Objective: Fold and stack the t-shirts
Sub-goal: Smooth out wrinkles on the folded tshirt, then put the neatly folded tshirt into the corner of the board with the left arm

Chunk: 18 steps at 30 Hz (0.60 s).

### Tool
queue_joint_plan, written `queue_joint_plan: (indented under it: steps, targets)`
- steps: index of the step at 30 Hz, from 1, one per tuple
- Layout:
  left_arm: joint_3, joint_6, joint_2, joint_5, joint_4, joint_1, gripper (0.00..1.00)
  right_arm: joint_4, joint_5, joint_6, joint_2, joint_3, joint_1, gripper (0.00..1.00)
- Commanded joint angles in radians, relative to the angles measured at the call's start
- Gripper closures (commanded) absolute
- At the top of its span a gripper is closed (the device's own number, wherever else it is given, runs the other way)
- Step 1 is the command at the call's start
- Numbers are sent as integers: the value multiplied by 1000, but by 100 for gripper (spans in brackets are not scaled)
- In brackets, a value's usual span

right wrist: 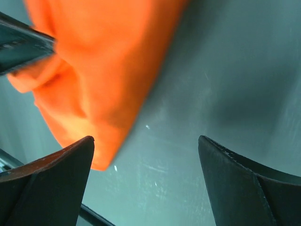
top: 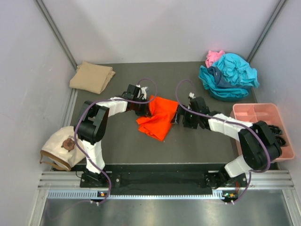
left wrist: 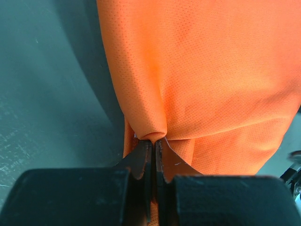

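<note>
A bright orange t-shirt (top: 158, 117) lies crumpled at the middle of the dark table between both arms. My left gripper (top: 146, 104) is shut on a pinched fold of its left edge, and the cloth (left wrist: 202, 70) fills the left wrist view above the closed fingertips (left wrist: 141, 157). My right gripper (top: 177, 116) is open just right of the shirt, with nothing between its fingers; the orange cloth (right wrist: 99, 66) lies to their upper left. A folded tan t-shirt (top: 91, 76) lies at the back left. Teal t-shirts (top: 230, 75) and a pink one (top: 214, 57) are heaped at the back right.
A pink plastic compartment tray (top: 244, 113) stands at the right edge, partly under the right arm. A cream cap-like thing (top: 59, 148) sits off the table's left side. Grey walls enclose the table.
</note>
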<state>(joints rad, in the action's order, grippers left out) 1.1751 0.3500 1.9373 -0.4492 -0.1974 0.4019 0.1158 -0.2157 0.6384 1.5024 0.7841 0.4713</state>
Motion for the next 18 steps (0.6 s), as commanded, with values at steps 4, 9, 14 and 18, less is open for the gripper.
queue_joint_plan:
  steps: [4, 9, 14, 18]
  targets:
    - [-19, 7, 6, 1, -62, 12, 100, -276, 70, 274, -79, -180, 69, 10]
    - [-17, 14, 12, 1, -73, 12, 100, -361, 101, 369, -50, -226, 108, 10]
    - [-9, 10, 15, 12, -89, 12, 100, -424, 110, 412, 2, -220, 133, 11]
    - [-5, 15, 22, 10, -99, 12, 100, -459, 87, 435, 70, -189, 135, 11]
